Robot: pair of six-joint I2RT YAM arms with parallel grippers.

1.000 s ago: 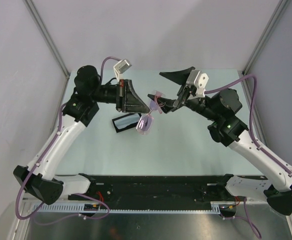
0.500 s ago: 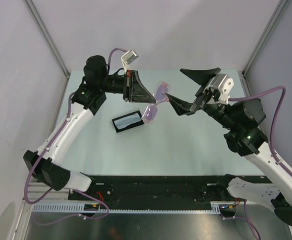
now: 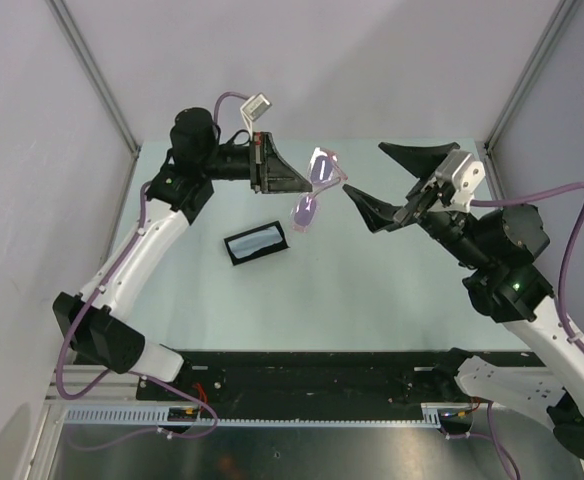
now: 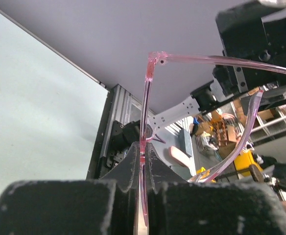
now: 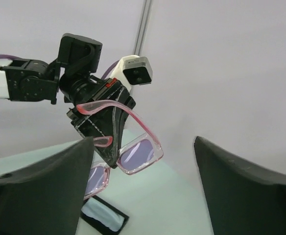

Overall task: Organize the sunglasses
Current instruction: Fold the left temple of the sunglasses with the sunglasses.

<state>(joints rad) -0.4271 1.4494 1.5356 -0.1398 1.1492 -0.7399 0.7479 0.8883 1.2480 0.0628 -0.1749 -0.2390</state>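
Your left hand pinches the thin pink-framed, purple-lensed sunglasses, whose long axis lies crosswise just before your right hand, which stands wide open and empty.

Left arm, right arm: white shells, black joint housings, black bases. Purple cable runs along each. Small green light on right arm's black joint. Left gripper, right gripper: black wedge-shaped fingers, textured pads. Pale grey camera box on each wrist. Red marking on left gripper body.
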